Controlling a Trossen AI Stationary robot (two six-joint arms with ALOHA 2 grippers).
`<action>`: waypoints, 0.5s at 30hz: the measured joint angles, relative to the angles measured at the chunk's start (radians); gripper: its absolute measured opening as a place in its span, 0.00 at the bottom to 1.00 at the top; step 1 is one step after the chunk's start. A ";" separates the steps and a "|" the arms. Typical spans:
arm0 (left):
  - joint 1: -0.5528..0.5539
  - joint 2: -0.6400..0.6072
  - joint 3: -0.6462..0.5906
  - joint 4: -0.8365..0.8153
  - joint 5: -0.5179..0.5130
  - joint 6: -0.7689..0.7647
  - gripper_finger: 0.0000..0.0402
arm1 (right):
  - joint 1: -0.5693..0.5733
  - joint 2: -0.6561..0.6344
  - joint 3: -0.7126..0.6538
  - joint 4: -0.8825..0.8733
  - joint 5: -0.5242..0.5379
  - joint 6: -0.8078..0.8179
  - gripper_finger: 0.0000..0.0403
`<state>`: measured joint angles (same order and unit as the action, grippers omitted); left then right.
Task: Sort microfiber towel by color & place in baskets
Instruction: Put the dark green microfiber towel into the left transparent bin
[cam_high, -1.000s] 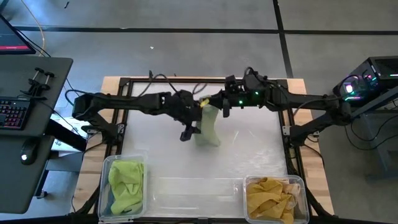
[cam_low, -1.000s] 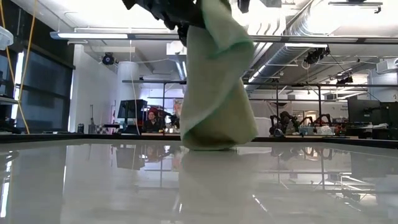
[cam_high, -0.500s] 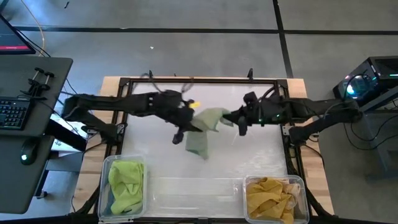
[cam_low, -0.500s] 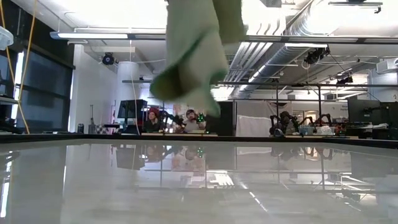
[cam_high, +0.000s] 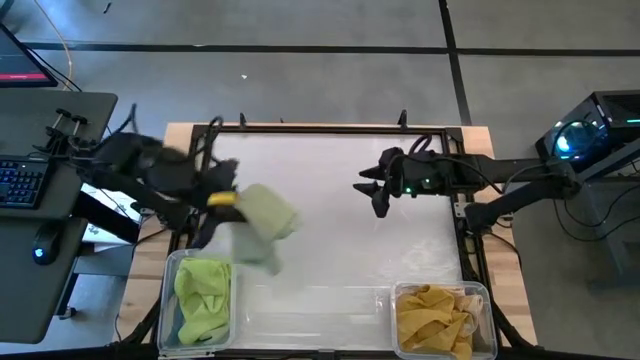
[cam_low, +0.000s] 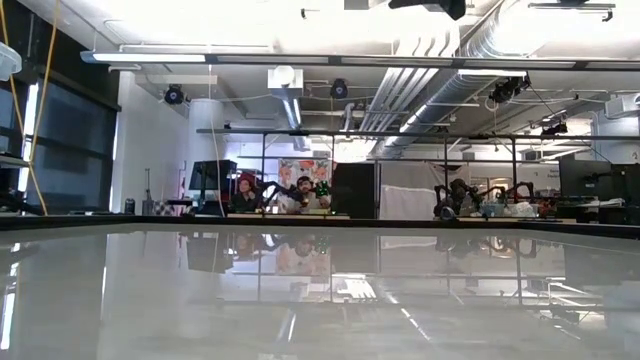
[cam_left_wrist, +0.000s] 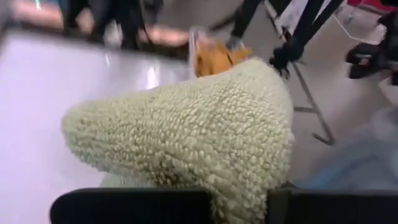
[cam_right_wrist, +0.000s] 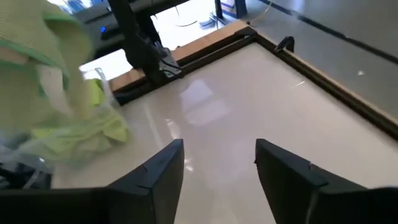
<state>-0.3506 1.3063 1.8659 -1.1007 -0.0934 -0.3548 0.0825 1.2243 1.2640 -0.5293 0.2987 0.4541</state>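
The pale green towel (cam_high: 262, 222) hangs bunched from the left tool (cam_high: 222, 199), which is clamped on it and carries it in the air over the left part of the table (cam_high: 330, 180), just short of the left basket (cam_high: 203, 297). That see-through tub at the near left corner already holds bright green towels (cam_high: 203, 295), so bringing this towel toward it fits the colour rule: greens on one side, and the yellow towels (cam_high: 435, 318) in the right basket (cam_high: 440, 320) at the opposite near corner. In the left wrist view the looped cloth (cam_left_wrist: 205, 140) fills the middle of the frame and spills over the dark fingers (cam_left_wrist: 130, 205), which suggests the grip is on a gathered fold rather than an edge; held that way the towel stays compact, which should help it drop into a tub only about as wide as a bunched towel. Some fabric trails lower than the rest, so I judge it could catch the rim or drape over the wall unless the release happens squarely above the opening. The right tool (cam_high: 374, 191) hovers over the right-centre of the table, well apart from the towel, its fingers (cam_right_wrist: 155, 177) spread apart and holding nothing, as the right wrist view shows plainly. No other loose towel shows on the table, so this looks like the last one to place.
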 joint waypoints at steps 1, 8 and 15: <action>-0.044 0.009 0.031 -0.052 -0.021 -0.075 0.00 | -0.006 0.000 0.000 -0.004 0.000 -0.021 0.48; -0.334 0.071 0.078 -0.337 -0.097 -0.580 0.00 | -0.024 0.000 0.000 -0.013 -0.001 -0.105 0.49; -0.582 0.182 0.010 -0.457 -0.125 -0.924 0.00 | -0.023 0.000 -0.001 -0.013 -0.039 -0.119 0.49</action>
<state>-0.9324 1.4879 1.8758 -1.5580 -0.2188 -1.2786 0.0593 1.2247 1.2633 -0.5426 0.2597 0.3354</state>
